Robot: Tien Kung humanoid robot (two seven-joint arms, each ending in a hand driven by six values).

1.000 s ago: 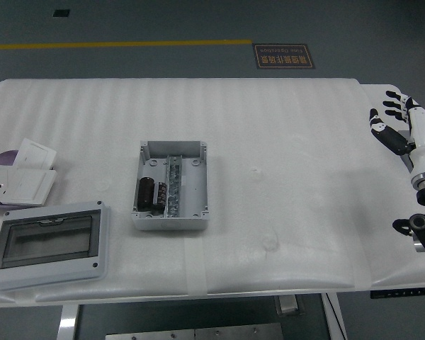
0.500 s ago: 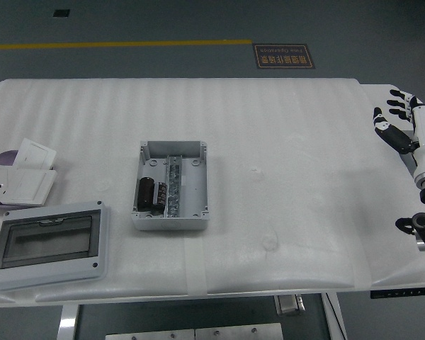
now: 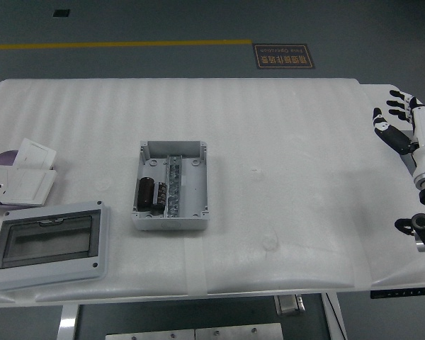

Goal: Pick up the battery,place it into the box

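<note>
White ribbed foam sheeting covers the worktop [image 3: 283,142], soft enough that hard plastic parts sit without sliding; beyond its far edge lies grey floor with a yellow line. Near the middle sits the open grey plastic junction box [image 3: 171,185], a shallow square tray with a metal rail down its centre. The dark cylindrical battery [image 3: 146,194] already lies inside it, in the left compartment beside the rail, its long side parallel to it, so the placing looks done. At the near left rests a grey enclosure with a smoked clear lid [image 3: 47,243], with a white wall socket plate [image 3: 14,183] behind it. The right hand [image 3: 400,127] hovers at the far right edge, well apart from the box, its fingers [image 3: 384,129] loosely spread and holding nothing, probably retired from the job.
</note>
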